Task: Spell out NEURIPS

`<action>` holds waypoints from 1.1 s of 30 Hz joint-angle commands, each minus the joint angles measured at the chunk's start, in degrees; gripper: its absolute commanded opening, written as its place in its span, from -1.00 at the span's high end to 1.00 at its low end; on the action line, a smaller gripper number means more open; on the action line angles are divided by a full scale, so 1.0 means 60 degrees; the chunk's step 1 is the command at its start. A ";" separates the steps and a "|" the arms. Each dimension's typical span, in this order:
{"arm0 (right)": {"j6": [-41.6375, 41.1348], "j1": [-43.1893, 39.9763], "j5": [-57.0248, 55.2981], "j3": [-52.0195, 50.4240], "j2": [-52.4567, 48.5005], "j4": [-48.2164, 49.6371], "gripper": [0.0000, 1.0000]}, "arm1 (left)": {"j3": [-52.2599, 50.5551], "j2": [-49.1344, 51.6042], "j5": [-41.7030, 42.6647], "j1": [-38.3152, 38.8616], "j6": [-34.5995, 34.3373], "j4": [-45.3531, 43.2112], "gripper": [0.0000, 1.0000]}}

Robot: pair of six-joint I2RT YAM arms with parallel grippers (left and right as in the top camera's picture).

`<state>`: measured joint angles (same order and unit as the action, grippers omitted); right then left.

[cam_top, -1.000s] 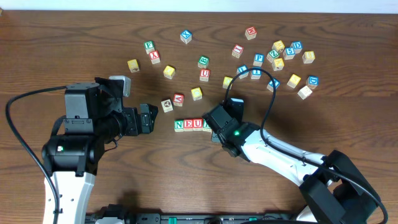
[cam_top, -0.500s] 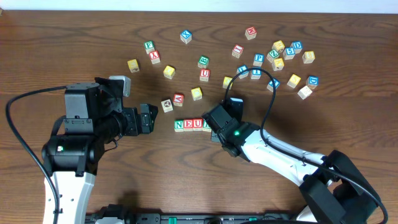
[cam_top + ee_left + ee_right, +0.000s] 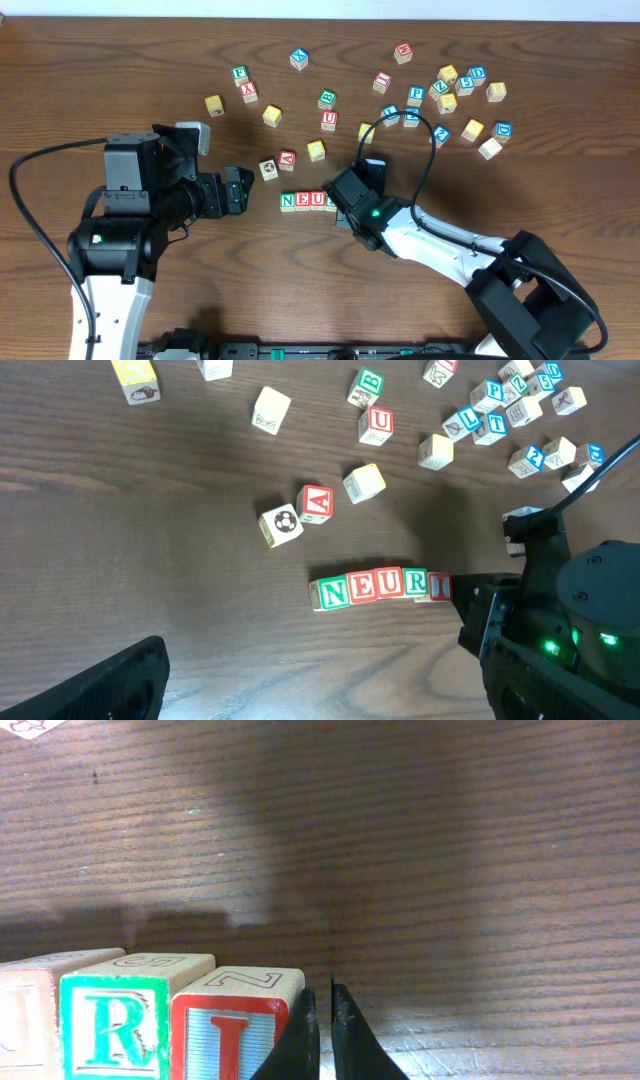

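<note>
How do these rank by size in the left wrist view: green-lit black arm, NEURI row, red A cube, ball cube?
Right arm
NEURI row
Red A cube and ball cube: alike, so unranked.

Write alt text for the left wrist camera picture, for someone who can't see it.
Five wooden letter cubes sit in a row reading NEURI on a dark wood table, with the black right arm at the I end. Loose cubes, including an A and a U, lie scattered beyond.
</note>
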<state>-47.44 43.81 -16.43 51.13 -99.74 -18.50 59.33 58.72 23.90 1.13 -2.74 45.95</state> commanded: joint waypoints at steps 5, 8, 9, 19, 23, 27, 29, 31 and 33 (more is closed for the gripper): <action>0.0135 0.0055 -0.0270 -0.0062 -0.0058 0.0124 0.98 | 0.0131 -0.0062 0.0084 -0.0058 0.0095 -0.0018 -0.96; 0.0248 0.0015 -0.0273 -0.0062 -0.0058 0.0157 0.98 | 0.0131 -0.0062 0.0084 -0.0058 0.0098 -0.0018 -0.96; 0.0248 0.0004 -0.0277 -0.0062 -0.0058 0.0164 0.98 | 0.0131 -0.0062 0.0084 -0.0058 0.0095 -0.0018 -0.96; 0.0896 0.0000 -0.0495 -0.0062 -0.0058 0.0488 0.98 | 0.0131 -0.0062 0.0084 -0.0058 0.0095 -0.0018 -0.96; 0.0925 0.0000 -0.0488 -0.0062 -0.0058 0.0572 0.98 | 0.0131 -0.0062 0.0084 -0.0058 0.0098 -0.0018 -0.95; 0.0969 0.0000 -0.0488 -0.0062 -0.0058 0.0627 0.98 | 0.0131 -0.0062 0.0084 -0.0058 0.0098 -0.0018 -0.96; 0.0994 0.0000 -0.0488 -0.0062 -0.0058 0.0667 0.98 | 0.0131 -0.0062 0.0087 -0.0058 0.0095 -0.0018 -0.96; 0.0994 0.0000 -0.0488 -0.0062 -0.0058 0.0674 0.98 | 0.0131 -0.0062 0.0087 -0.0058 0.0095 -0.0018 -0.96; 0.0998 0.0000 -0.0488 -0.0062 -0.0058 0.0670 0.98 | 0.0131 -0.0062 0.0087 -0.0058 0.0095 -0.0018 -0.96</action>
<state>-42.26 43.79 -17.85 51.13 -99.74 -14.68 59.35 58.72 23.90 1.13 -2.74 45.93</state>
